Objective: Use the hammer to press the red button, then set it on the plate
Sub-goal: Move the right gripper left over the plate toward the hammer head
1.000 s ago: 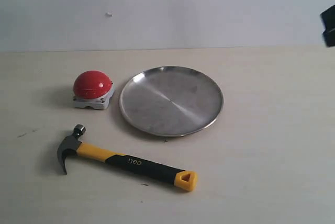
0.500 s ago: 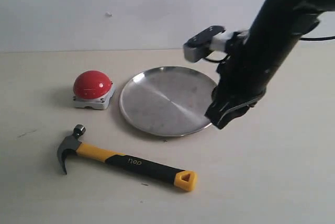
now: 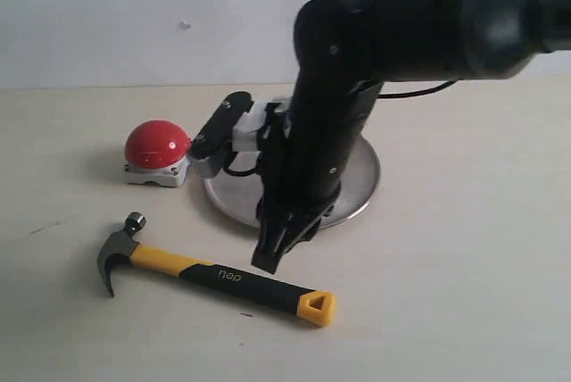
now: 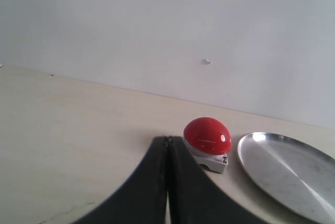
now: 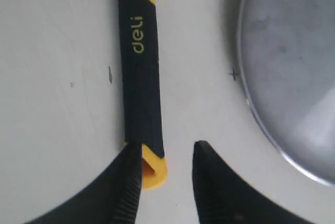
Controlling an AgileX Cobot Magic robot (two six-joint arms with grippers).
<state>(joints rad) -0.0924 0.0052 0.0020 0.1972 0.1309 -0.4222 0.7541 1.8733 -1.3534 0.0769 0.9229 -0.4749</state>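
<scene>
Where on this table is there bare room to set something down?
Widest free patch: the table right of the plate and hammer. Another lies left of the red button and the hammer's head. Crowded: the middle, where the right gripper hangs by the hammer handle's end, next to the plate.

The black right arm (image 3: 357, 87) hangs over the round silver metal plate (image 3: 361, 187), blocking most of it. The pale tabletop (image 3: 473, 266) to their right lies bare.
</scene>
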